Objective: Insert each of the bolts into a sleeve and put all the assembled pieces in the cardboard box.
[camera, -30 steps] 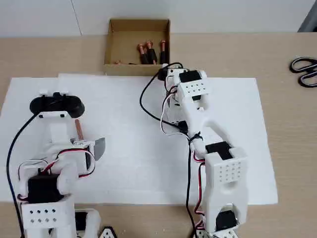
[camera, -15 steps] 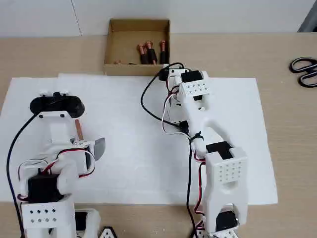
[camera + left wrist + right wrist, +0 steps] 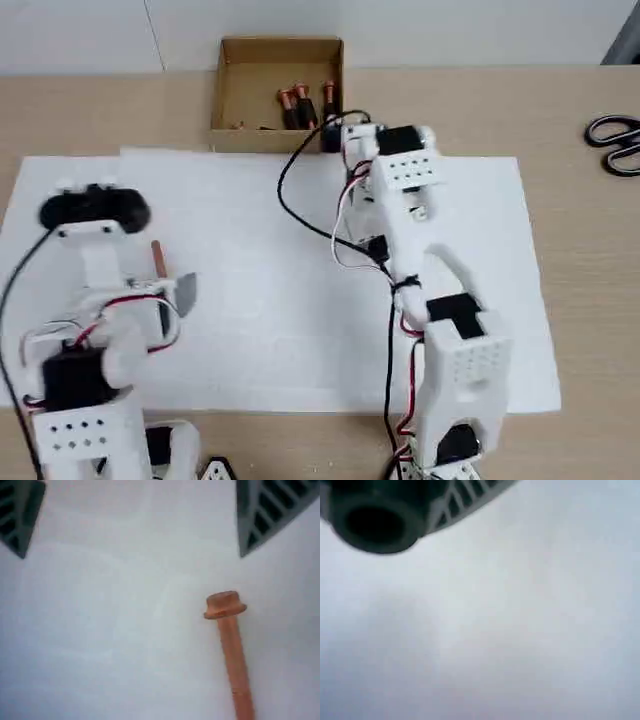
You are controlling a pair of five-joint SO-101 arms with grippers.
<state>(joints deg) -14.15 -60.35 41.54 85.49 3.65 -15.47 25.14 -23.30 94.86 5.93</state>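
A copper bolt (image 3: 227, 640) lies flat on the white sheet (image 3: 260, 300), beside the left arm (image 3: 100, 265) in the high view, where it shows as a short copper bolt (image 3: 158, 258). My left gripper (image 3: 131, 555) hangs open above the sheet, its dark fingers wide apart and the bolt's head just short of them. My right gripper (image 3: 338, 140) is over the sheet, right of its middle and well in front of the cardboard box (image 3: 232, 90). It is shut on a black sleeve (image 3: 375, 525), whose open bore faces the camera.
Several copper bolts in black sleeves (image 3: 305, 105) lie in the right half of the box. Scissors (image 3: 615, 140) rest on the wooden table at the far right. Black cables (image 3: 300, 215) loop over the sheet beside the right arm.
The left arm has shifted a little to the left, leaving the bolt where it lay. The right arm has moved slightly right and toward the box with the sleeve.
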